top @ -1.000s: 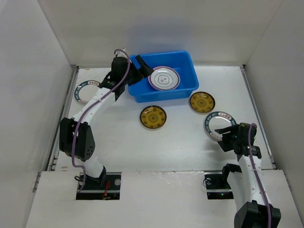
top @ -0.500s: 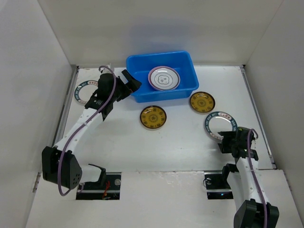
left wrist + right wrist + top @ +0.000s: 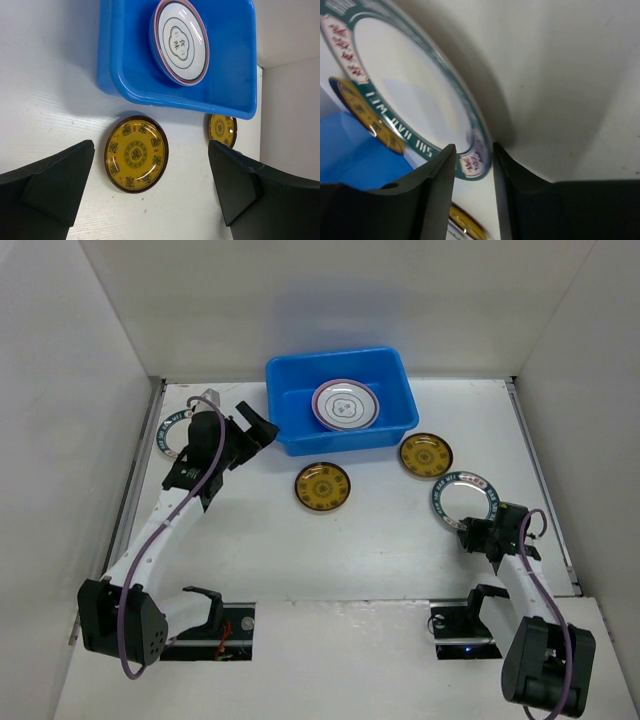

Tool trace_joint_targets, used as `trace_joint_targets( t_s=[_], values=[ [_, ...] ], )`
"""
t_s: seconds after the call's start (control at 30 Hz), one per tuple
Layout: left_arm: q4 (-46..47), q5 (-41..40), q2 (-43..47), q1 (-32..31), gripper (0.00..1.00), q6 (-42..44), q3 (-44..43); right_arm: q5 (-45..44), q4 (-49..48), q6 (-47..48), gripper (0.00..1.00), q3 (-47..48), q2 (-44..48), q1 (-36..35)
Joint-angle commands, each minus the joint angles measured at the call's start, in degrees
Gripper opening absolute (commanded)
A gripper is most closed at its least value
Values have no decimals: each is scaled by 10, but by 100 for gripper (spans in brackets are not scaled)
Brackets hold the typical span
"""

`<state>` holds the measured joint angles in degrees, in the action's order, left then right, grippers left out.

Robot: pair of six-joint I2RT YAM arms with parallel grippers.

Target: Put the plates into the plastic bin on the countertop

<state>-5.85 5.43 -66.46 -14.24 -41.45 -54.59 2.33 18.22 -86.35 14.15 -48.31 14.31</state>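
Note:
The blue plastic bin (image 3: pixel 395 380) stands at the back middle of the countertop (image 3: pixel 380 540) and holds a stack of plates, the top one white with a pink rim (image 3: pixel 345 405). Two yellow-gold plates (image 3: pixel 322 486) (image 3: pixel 426 454) lie in front of it. My left gripper (image 3: pixel 252 432) is open and empty, left of the bin; its wrist view shows the bin (image 3: pixel 230 60) and the near yellow plate (image 3: pixel 136 152). My right gripper (image 3: pixel 478 533) is closing on the near rim of a teal-rimmed white plate (image 3: pixel 464 498), seen close between its fingers (image 3: pixel 410 85).
Another teal-rimmed white plate (image 3: pixel 178 432) lies at the far left, partly hidden behind my left arm. White walls enclose the surface on three sides. The right plate is near the right wall.
My left arm has drawn back from the bin, leftward and nearer, with its gripper empty. My right gripper has shifted onto the near rim of the teal-rimmed plate.

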Motion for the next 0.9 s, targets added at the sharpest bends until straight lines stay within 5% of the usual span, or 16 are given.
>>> trace_joint_targets(
  t_s=[0.0, 0.13, 0.57, 0.87],
  values=[
    [5, -2, 30, 7, 100, -2, 9, -21, -27, -23, 32, -9, -24, 4],
    [-1, -3, 37, 14, 100, -1, 12, -23, -24, -32, 0, -3, -23, 4],
    [-4, -8, 22, 8, 100, -4, 4, -80, 212, -14, 0, 217, 132, -8],
    [-15, -24, 41, 15, 100, -2, 19, -30, 69, 155, 0, 458, -119, -149]
  ],
)
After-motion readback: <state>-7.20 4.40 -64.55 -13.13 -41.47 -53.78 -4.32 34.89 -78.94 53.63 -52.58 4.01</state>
